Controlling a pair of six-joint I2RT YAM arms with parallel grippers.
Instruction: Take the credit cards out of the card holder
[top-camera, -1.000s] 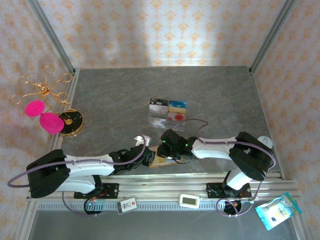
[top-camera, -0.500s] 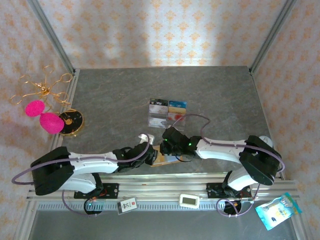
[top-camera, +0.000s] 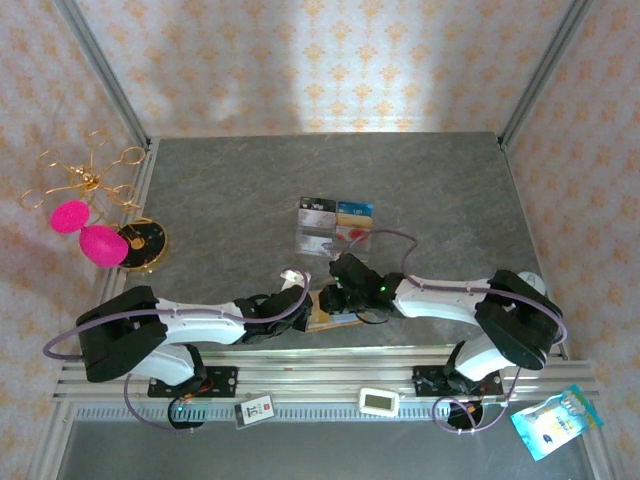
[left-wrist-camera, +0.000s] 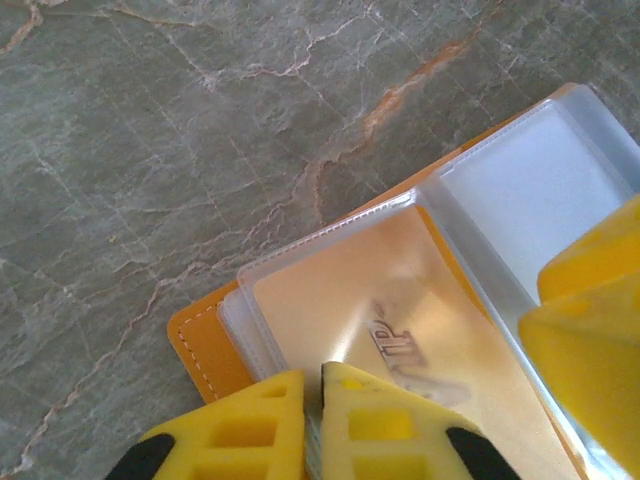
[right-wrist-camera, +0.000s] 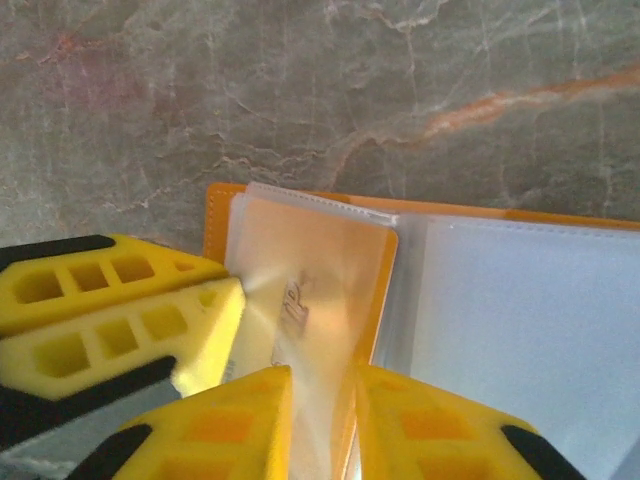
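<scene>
The orange card holder (top-camera: 325, 314) lies open on the table by the near edge, clear sleeves up. My left gripper (left-wrist-camera: 312, 385) is shut on the edge of its left-hand sleeves, next to the orange cover (left-wrist-camera: 200, 345). A gold credit card (left-wrist-camera: 350, 300) sits in the top sleeve. From the other side, my right gripper (right-wrist-camera: 323, 385) has the gold card's (right-wrist-camera: 310, 270) near edge between its fingers, which stand a little apart. In the top view both grippers, left (top-camera: 300, 310) and right (top-camera: 337, 300), meet over the holder.
A clear acrylic tray (top-camera: 335, 228) with several cards stands mid-table behind the grippers. A gold wire stand with pink pieces (top-camera: 85, 215) is at the left edge. An aluminium rail (top-camera: 330, 375) runs along the near edge, with a white timer (top-camera: 380, 401) below it.
My left arm has stretched to the right, bringing its gripper onto the holder's left side. The right gripper has risen slightly.
</scene>
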